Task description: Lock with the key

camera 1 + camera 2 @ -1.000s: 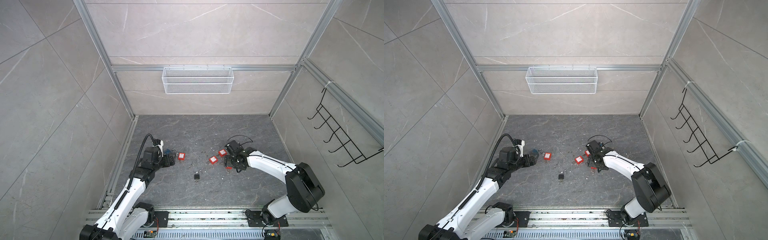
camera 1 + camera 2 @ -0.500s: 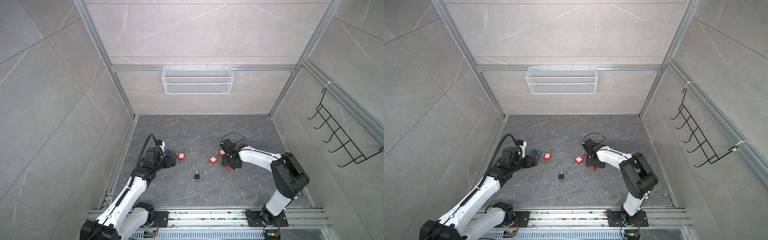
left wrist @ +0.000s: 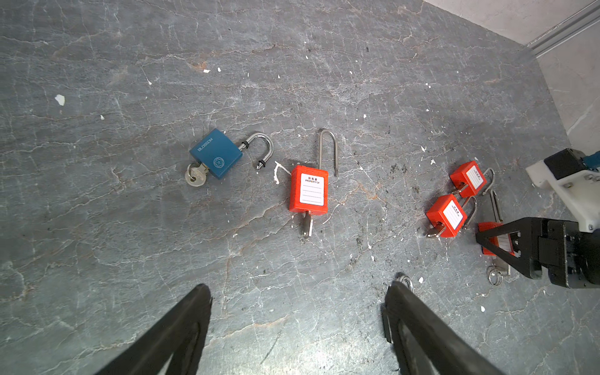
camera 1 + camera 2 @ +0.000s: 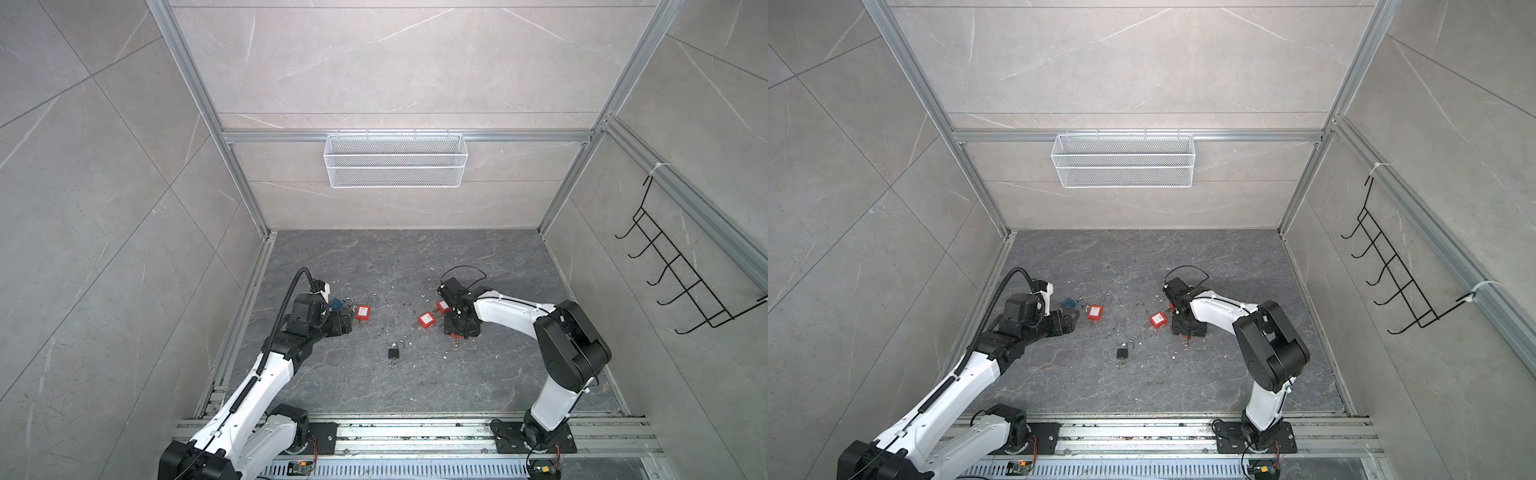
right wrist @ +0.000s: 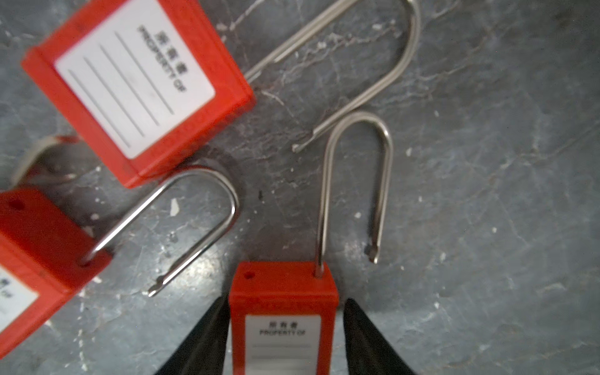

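R hand astride red padlock body on desk — with shackle open, pointing away from wrist; can't tell if clamped. Key w/ ring sticking out lock's wrist-side end. L hand released — empty.

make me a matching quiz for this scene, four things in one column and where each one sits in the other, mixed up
Things:
1. blue padlock
2. black padlock
3. wire basket
4. hook rack

Places:
a. hung on the right-hand side wall
b. alone in the middle of the floor
c. hung on the back wall
d. on the floor, near the left claw

Pairs: 1-d, 2-b, 3-c, 4-a
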`<state>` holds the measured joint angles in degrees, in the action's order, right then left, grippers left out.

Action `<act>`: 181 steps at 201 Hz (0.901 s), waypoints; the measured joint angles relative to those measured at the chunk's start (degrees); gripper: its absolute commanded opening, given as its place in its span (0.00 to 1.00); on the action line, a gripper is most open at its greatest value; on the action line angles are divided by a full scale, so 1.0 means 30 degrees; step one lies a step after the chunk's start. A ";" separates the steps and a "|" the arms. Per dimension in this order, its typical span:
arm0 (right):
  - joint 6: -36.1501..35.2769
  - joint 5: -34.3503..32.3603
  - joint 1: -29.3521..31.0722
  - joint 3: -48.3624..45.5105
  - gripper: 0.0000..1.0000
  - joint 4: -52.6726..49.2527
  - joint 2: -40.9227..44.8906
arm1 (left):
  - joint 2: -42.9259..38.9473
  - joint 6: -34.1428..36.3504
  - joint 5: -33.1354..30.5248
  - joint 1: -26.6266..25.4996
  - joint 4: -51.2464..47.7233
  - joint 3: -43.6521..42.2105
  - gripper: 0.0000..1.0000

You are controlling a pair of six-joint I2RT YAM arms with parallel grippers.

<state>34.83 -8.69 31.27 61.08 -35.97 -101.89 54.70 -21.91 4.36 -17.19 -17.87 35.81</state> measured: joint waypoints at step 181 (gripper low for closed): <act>-0.4029 -0.0452 0.0845 -0.0634 0.43 -0.1326 0.4743 | 0.0029 0.0590 -0.0284 -0.0831 -0.0503 0.1661 0.87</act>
<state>22.74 -10.04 33.80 59.18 -39.94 -87.66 54.78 -20.14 3.51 -19.68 -19.38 40.80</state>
